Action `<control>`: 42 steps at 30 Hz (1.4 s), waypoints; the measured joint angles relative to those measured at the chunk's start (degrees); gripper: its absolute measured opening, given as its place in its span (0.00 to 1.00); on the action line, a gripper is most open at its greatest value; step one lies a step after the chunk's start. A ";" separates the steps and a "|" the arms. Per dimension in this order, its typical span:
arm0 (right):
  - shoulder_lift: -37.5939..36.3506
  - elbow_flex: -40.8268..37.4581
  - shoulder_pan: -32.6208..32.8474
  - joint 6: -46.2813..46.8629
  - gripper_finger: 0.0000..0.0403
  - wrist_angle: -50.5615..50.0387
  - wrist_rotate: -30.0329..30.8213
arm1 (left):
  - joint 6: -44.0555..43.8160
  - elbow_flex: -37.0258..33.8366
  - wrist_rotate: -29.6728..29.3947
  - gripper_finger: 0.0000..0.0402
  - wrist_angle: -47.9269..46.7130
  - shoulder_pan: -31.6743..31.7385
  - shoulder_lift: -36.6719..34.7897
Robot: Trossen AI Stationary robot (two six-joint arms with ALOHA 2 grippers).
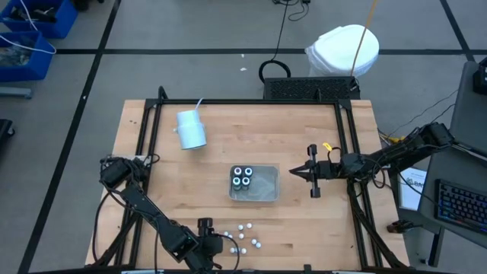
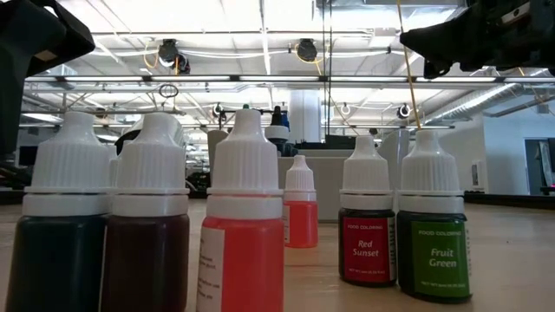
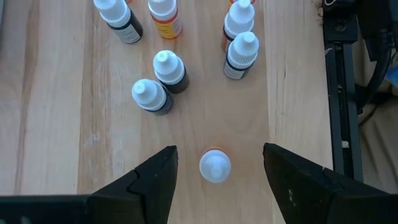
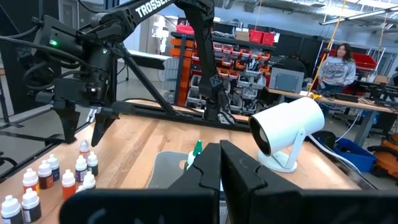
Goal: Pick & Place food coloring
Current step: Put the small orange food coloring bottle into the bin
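Left tool (image 3: 215,180) open above the food coloring bottles (image 1: 242,235), near the surface's (image 1: 213,164) front edge.
I see its jaws spread either side of one orange bottle (image 3: 215,167), not touching it; four dark bottles (image 1: 243,177) stand in the clear tray (image 1: 265,192). My right tool (image 1: 298,173) waits closed beside the tray.
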 joint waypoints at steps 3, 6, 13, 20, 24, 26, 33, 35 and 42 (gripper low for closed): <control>0.00 0.00 0.00 0.00 0.00 0.00 0.00 | -0.23 0.00 0.02 0.60 -0.02 0.00 0.00; 0.00 0.00 0.00 0.02 0.00 0.00 0.00 | -0.64 0.00 0.02 0.60 0.00 0.00 0.00; 0.00 0.00 0.00 0.02 0.00 0.01 0.00 | -1.90 0.00 0.22 0.60 0.07 0.09 0.00; 0.00 0.00 0.00 0.04 0.00 0.00 0.00 | -1.88 0.02 0.60 0.60 0.04 0.09 0.00; 0.00 0.00 0.00 0.04 0.00 0.00 0.00 | -1.81 0.04 0.59 0.60 0.04 0.09 0.26; 0.00 0.00 0.00 0.04 0.00 0.00 0.00 | -1.84 0.04 0.62 0.60 -0.10 0.09 0.69; 0.00 0.00 0.00 0.04 0.00 -0.13 0.02 | -2.64 -0.09 2.10 0.60 -1.30 0.78 2.00; 0.02 0.00 0.00 0.04 0.00 -0.31 0.02 | -2.72 -0.02 2.13 0.60 -0.87 1.02 2.00; 0.02 0.00 0.00 0.05 0.00 -0.37 0.15 | -3.03 -0.02 2.64 0.60 -0.79 1.01 2.05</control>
